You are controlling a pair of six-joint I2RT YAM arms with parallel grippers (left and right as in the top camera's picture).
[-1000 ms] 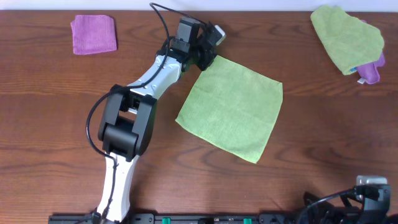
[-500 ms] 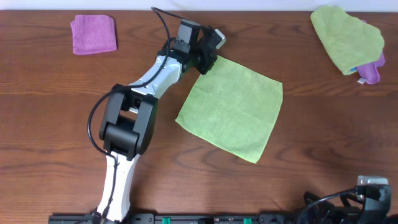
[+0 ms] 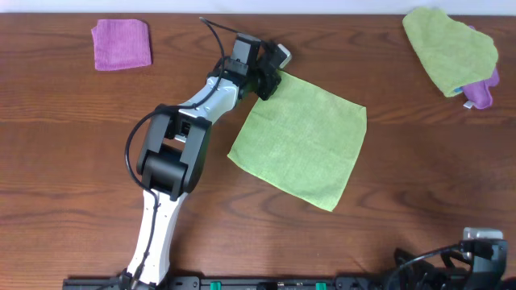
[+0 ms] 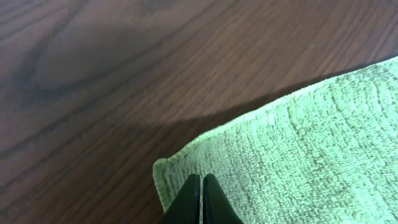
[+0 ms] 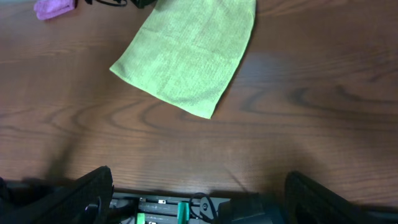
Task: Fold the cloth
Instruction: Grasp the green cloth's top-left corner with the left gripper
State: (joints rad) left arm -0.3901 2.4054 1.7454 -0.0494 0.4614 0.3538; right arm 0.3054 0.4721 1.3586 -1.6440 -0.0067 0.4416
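Observation:
A light green square cloth (image 3: 300,141) lies flat and spread on the brown table, turned at an angle. My left gripper (image 3: 270,78) is at its far left corner. In the left wrist view the two black fingers (image 4: 201,180) are pressed together on the cloth (image 4: 298,143) just inside that corner, with a sliver of green between the tips. My right gripper (image 3: 481,246) is raised at the table's front right edge. In the right wrist view its fingers (image 5: 199,193) are spread wide and empty, with the cloth (image 5: 186,53) far ahead.
A folded purple cloth (image 3: 122,43) lies at the back left. A crumpled green cloth (image 3: 447,47) on a purple one (image 3: 482,93) lies at the back right. The mounting rail (image 3: 266,283) runs along the front edge.
The left arm's elbow has shifted slightly right and its wrist edged toward the cloth corner. The cloth lies as before. The right arm has not moved.

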